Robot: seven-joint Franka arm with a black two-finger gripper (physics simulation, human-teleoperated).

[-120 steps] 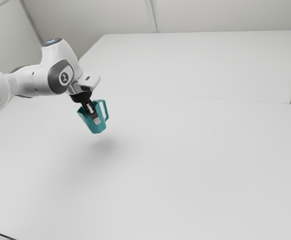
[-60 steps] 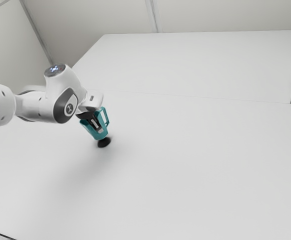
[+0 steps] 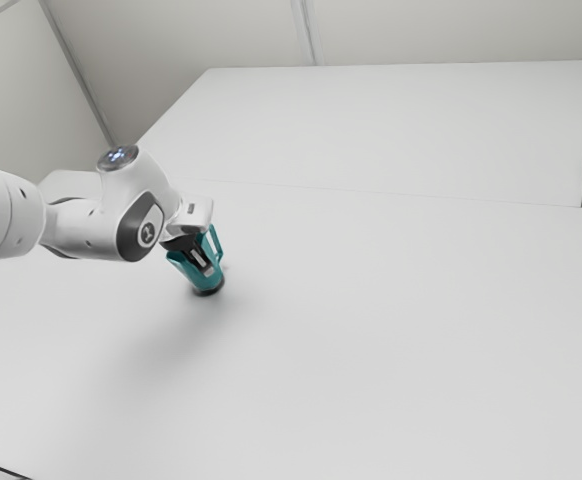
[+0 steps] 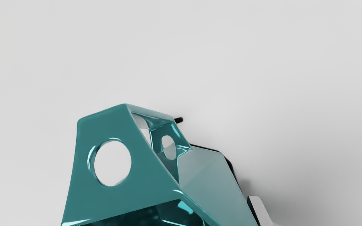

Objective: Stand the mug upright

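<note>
1 black gripper is closed on the teal mug, with 1 finger along its outer wall. The mug tilts, mouth toward the hand, handle out beside the gripper. Below, a dark patch rims its base at the white table; I cannot tell whether they touch.

In the exterior view, the worktop is seen obliquely from above, well back at the arm's side. In the wrist view, it is faced closely from the hand. The mug and adjacent surface are covered by both.
</note>
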